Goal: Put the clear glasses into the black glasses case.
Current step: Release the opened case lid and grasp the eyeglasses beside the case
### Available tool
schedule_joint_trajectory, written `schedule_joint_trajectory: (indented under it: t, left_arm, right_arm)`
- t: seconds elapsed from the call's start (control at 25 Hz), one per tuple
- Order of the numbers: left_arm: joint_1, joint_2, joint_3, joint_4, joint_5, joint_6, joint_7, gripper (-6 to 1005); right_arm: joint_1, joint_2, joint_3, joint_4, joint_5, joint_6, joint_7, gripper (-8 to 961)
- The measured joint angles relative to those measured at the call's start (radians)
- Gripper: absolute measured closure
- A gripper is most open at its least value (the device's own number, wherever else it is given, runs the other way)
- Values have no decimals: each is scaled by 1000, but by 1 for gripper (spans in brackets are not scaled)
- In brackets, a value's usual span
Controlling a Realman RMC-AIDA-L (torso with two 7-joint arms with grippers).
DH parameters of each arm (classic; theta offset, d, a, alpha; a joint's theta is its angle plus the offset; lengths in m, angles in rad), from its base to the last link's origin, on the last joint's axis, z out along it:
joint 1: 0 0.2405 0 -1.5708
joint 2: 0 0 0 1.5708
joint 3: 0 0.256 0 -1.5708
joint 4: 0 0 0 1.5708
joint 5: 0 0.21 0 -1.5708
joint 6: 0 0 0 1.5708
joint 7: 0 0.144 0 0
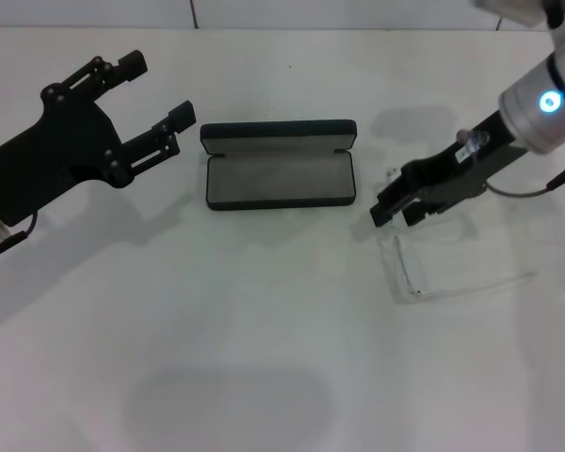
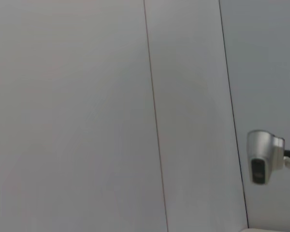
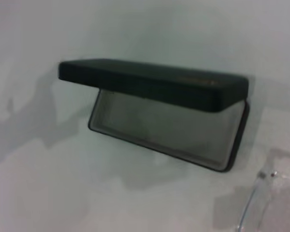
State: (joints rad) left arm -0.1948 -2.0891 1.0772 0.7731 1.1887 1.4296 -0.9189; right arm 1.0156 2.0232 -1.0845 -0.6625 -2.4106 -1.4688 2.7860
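The black glasses case lies open on the white table, lid raised at the far side, grey lining bare. In the right wrist view the black glasses case shows from the side with nothing inside. The clear glasses lie on the table to the right of the case, one thin arm stretching right; an edge of the clear glasses also shows in the right wrist view. My right gripper hangs low just over the glasses' far end, right of the case. My left gripper hovers open to the left of the case.
The table's far edge meets a pale panelled wall behind the case. The left wrist view shows only that wall and a silver fitting.
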Motion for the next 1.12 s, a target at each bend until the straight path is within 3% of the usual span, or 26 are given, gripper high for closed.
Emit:
schedule_joint_trajectory:
  t: [0.2,0.76,1.0,1.12]
  left_arm:
    - [0,0,0,0,0,0,0,235]
    - [0,0,0,-1,0,-3,0,236]
    - [0,0,0,-2,0,-3,10,236]
    - [0,-1,0,-2,0,-2,11,236]
  right_arm:
    - [9,0,-66,40,-1,63,28,452]
    - [17,1,-73,91,2,107,31,481]
    - [18,0,-122,82,2,106,6,494]
    - [18,-2,-121,83,4,105,0,568]
